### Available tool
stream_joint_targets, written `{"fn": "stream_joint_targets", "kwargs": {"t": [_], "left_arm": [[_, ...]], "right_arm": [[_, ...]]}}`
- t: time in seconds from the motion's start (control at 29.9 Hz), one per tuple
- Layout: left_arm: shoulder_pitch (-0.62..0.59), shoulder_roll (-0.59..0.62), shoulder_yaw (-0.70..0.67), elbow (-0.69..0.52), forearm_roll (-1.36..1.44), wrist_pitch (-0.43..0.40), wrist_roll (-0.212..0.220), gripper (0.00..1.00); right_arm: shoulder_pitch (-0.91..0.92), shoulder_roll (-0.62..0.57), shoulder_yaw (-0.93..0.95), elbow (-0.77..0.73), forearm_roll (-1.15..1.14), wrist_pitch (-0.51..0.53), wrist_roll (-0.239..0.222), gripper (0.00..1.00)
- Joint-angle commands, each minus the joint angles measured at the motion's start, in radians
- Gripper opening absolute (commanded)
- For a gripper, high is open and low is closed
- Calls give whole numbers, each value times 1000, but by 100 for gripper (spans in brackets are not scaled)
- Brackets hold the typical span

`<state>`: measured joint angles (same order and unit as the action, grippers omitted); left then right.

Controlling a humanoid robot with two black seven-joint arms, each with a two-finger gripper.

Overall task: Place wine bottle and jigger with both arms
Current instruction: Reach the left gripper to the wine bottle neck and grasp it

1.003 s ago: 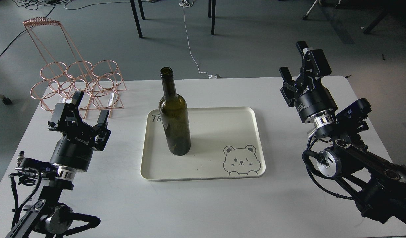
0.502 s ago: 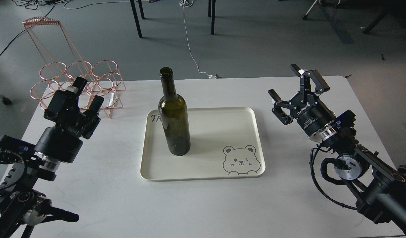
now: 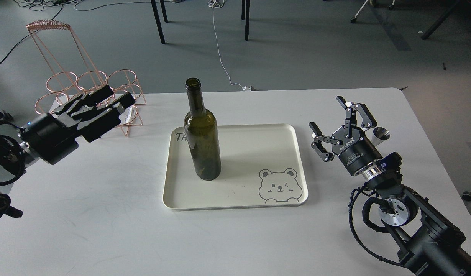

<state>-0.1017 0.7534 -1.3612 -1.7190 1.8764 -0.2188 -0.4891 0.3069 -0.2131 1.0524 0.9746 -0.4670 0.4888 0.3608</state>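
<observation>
Two arms in view and neither one has anything in its grasp. The wine bottle stands upright on the cream tray, over on the tray's left half, base planted well in front of the handwriting at the back left corner. Where does it need to go? From here I can't say for sure, though the copper wire rack at the table's far left corner looks a likely home for it.

Left gripper is turned sideways, pointing right toward the bottle, fingers with a narrow gap between them, nothing held. It hangs just in front of the rack, well apart from the bottle.

Over on the right, the right gripper has its fingers spread wide, empty, poised above the white table just beyond the tray's right edge. And there's the jigger, a small shiny cup peeking out just behind that gripper, standing on the table near the right edge. Partly hidden, so its lower half can't be seen.

My read: this is early going. Neither item is grasped, neither looks placed. Bottle pickup for the left, jigger pickup for the right, then both placements, all of that appears to lie ahead
</observation>
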Motion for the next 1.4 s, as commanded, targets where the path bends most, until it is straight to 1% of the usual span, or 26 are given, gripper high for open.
{"fn": "stream_joint_targets", "kwargs": {"t": [0.0, 0.07, 0.17, 0.27, 0.37, 0.47, 0.64, 0.74, 1.04, 1.14, 1.27, 1.37], "left_arm": [[-90, 63, 74, -45, 91, -1, 0, 98], [-154, 64, 135, -45, 165, 1, 0, 98], [-196, 58, 209, -45, 236, 10, 0, 98], [-263, 50, 273, -42, 305, 12, 0, 98], [-323, -6, 350, -27, 305, 10, 0, 98], [-342, -64, 399, 5, 305, 10, 0, 98], [-342, -121, 404, 58, 305, 12, 0, 97], [-343, -126, 404, 67, 305, 12, 0, 96], [-374, -157, 404, 170, 305, 42, 0, 95], [-382, -166, 407, 179, 305, 42, 0, 91], [-383, -167, 407, 179, 305, 42, 0, 83], [-383, -167, 407, 180, 305, 42, 0, 78]], "right_arm": [[0, 0, -3, -1, -2, 0, 1, 99], [0, 0, -2, 1, -2, 0, 3, 99], [0, 0, -2, 1, -2, 0, 3, 99], [0, -2, -2, 1, -4, 0, 3, 99], [-2, -3, -2, 1, -4, 0, 4, 99], [-2, -5, 0, 1, -4, 0, 4, 99], [-3, -8, 1, 3, -4, 0, 4, 99], [-2, -9, 3, 3, -4, 0, 4, 99], [-2, -11, 3, 3, -4, 0, 4, 99], [-2, -9, 3, 3, -4, 0, 4, 99], [-2, -11, 3, 3, -4, 0, 4, 99], [-2, -11, 4, 3, -4, 0, 4, 99]]}}
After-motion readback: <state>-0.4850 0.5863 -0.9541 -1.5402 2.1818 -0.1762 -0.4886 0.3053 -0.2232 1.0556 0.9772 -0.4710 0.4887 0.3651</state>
